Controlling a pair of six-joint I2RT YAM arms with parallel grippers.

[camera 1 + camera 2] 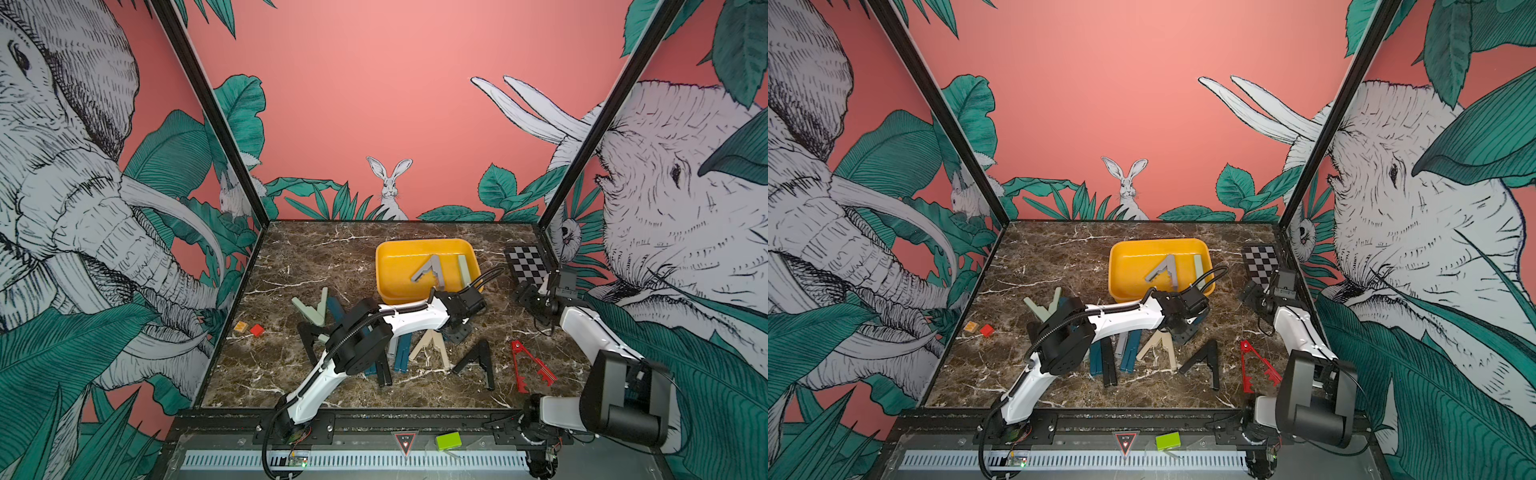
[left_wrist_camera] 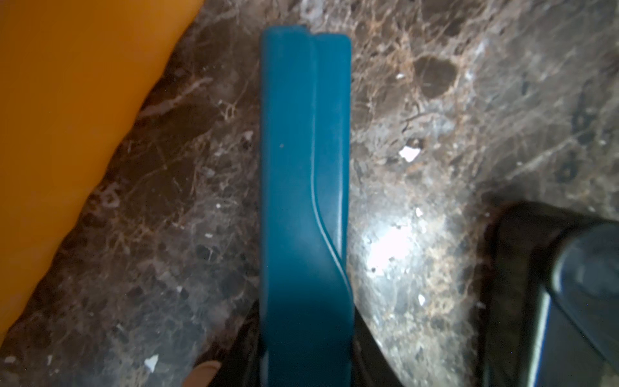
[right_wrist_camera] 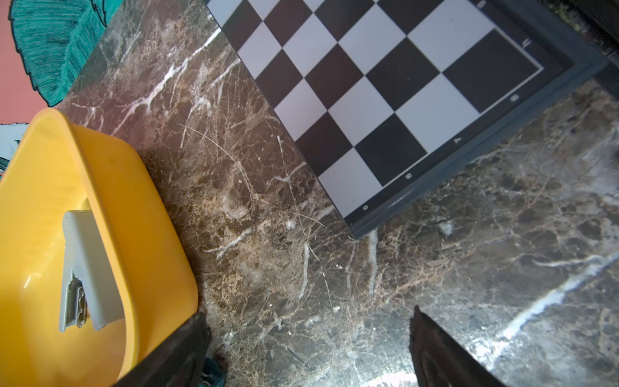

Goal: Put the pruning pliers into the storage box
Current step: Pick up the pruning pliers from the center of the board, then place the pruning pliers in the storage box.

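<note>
The marble tabletop carries everything. The yellow storage box sits toward the far edge, a little right of the middle, within reach of both arms. The chequered board lies flat in the far right corner, apart from the box.

The left gripper is stretched across the middle of the tabletop to a spot just in front of the box's near wall. Its wrist view shows the folded teal pliers running straight out from between its dark fingers, which press on both sides of the tool: a pinch at one end, probably so the length hangs clear for a drop over the low rim. Whether the tool has left the marble I cannot tell.

The right gripper hangs with jaws spread and nothing in them above bare marble between box and board, seemingly parked out of the way.

2 pliers already lie inside the box: a grey V and a mint folded pair. The rest are scattered across the middle and near right, among them a beige V, a black pair and a thin red pair.

2 small blocks, orange and red, sit by the left edge.
</note>
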